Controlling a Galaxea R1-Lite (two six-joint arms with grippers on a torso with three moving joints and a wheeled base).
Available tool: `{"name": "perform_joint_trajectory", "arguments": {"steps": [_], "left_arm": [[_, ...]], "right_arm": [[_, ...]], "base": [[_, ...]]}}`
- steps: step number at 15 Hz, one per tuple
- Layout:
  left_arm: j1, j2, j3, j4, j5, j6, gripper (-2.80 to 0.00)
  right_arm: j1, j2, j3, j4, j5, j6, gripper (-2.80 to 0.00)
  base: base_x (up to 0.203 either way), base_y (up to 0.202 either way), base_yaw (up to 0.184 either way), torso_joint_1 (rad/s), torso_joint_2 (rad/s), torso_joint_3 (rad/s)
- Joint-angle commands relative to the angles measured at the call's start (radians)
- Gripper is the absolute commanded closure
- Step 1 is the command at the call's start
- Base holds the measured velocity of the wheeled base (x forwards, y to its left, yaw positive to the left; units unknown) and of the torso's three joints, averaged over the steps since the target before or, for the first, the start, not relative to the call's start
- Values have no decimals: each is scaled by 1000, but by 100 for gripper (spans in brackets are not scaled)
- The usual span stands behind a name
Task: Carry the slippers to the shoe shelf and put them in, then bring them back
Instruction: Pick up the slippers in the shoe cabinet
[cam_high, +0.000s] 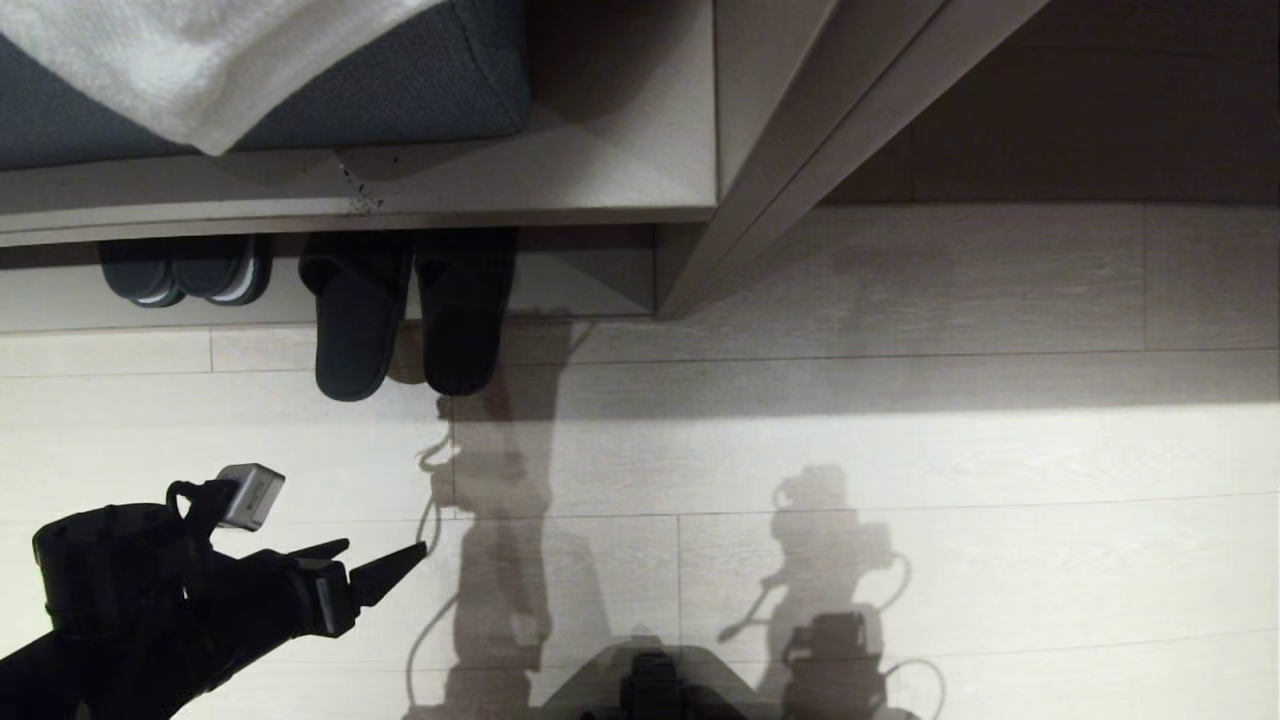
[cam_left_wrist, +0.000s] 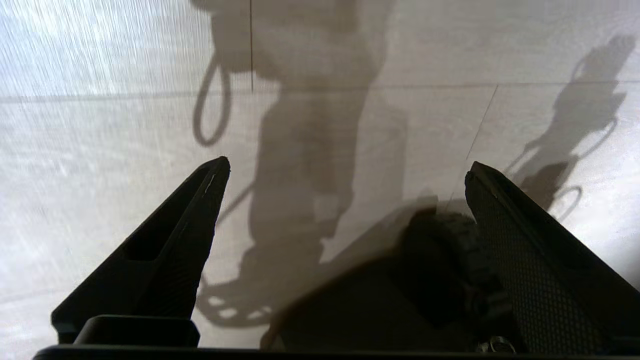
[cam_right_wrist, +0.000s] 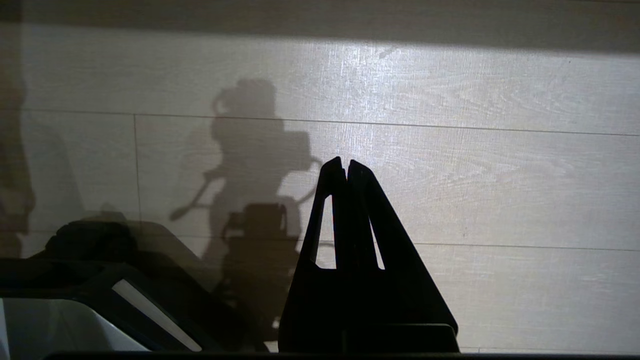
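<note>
Pale plank floor (cam_high: 900, 450) runs up to the shelf (cam_high: 600, 290) at 12 o'clock — the slippers (cam_high: 405, 310) lie toes in, heels on the floor. Left gripper (cam_high: 385, 560) at 8 o'clock hangs empty, jaws spread wide; right gripper (cam_right_wrist: 346, 167) — jaws pressed together.

Here's the left arm (cam_high: 130, 600), all matte black, thick and rounded at the wrist joint, with a small silver-grey box (cam_high: 252, 495) mounted on top and a thin black cable looping beside it. The left gripper (cam_high: 385, 558) has long, tapered black fingers (cam_left_wrist: 510, 235) (fine cross-hatch grip texture on the inner face). The right gripper (cam_right_wrist: 346, 167) matches: black wedge-shaped fingers with narrow triangular cut-outs.
</note>
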Motion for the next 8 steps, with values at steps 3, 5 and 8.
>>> {"name": "perform_joint_trajectory", "arguments": {"steps": [3, 5, 8], "left_arm": [[-20, 40, -45, -26, 56, 11, -280], [-21, 51, -75, -25, 100, 18, -280], [-20, 70, -101, -50, 131, 19, -280]], "right_arm": [[0, -39, 40, -1, 0, -1, 0], [0, -39, 40, -1, 0, -1, 0], [0, -39, 40, -1, 0, -1, 0]], "base": [[0, 0, 0, 0, 0, 0], [0, 0, 0, 0, 0, 0], [0, 0, 0, 0, 0, 0]]}}
